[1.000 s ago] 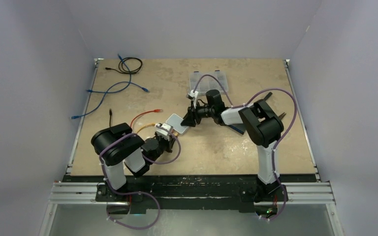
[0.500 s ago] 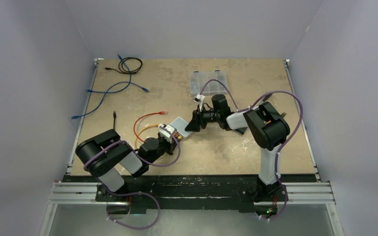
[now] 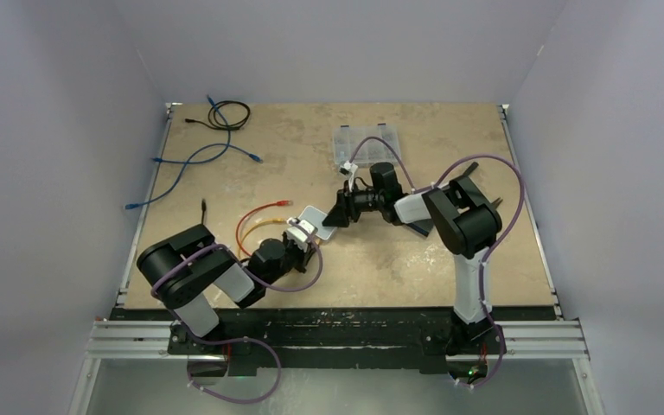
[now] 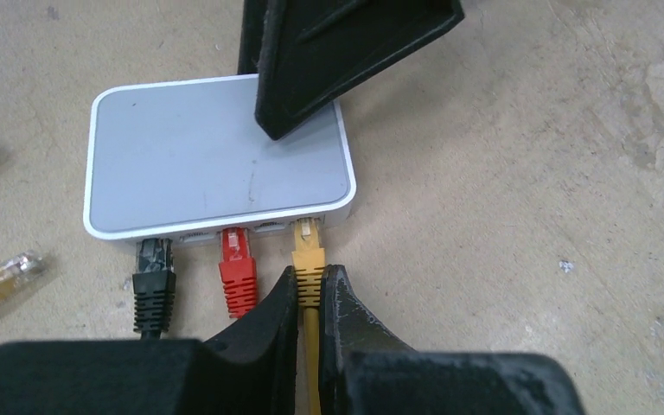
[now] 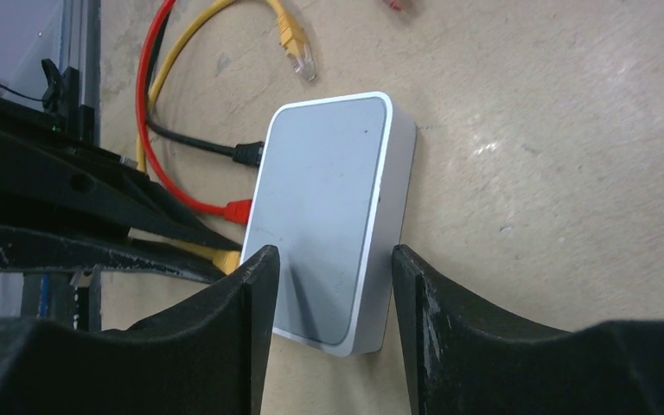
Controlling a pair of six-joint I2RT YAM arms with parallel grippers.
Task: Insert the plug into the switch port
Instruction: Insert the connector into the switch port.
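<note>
The switch (image 4: 216, 156) is a flat white box with a grey top, lying on the table. Black (image 4: 154, 285), red (image 4: 238, 268) and yellow (image 4: 309, 251) plugs sit side by side in ports on its near face. My left gripper (image 4: 309, 278) is shut on the yellow plug's ribbed boot, right behind the port. My right gripper (image 5: 328, 259) is open at the switch's (image 5: 328, 207) far end. One finger (image 5: 255, 285) is over the grey top, the other (image 5: 411, 285) just beside its side wall. From above, both grippers meet at the switch (image 3: 311, 214).
Red, yellow and black cables (image 5: 151, 130) loop on the table left of the switch, with a loose yellow plug (image 5: 294, 43) there. A clear plastic organiser box (image 3: 365, 143) stands behind the right arm. Blue (image 3: 194, 160) and black (image 3: 229, 114) cables lie at the far left.
The switch and both grippers have shifted slightly on the table. The right jaws have spread wider around the switch's end. The left gripper has stayed shut on the yellow plug.
</note>
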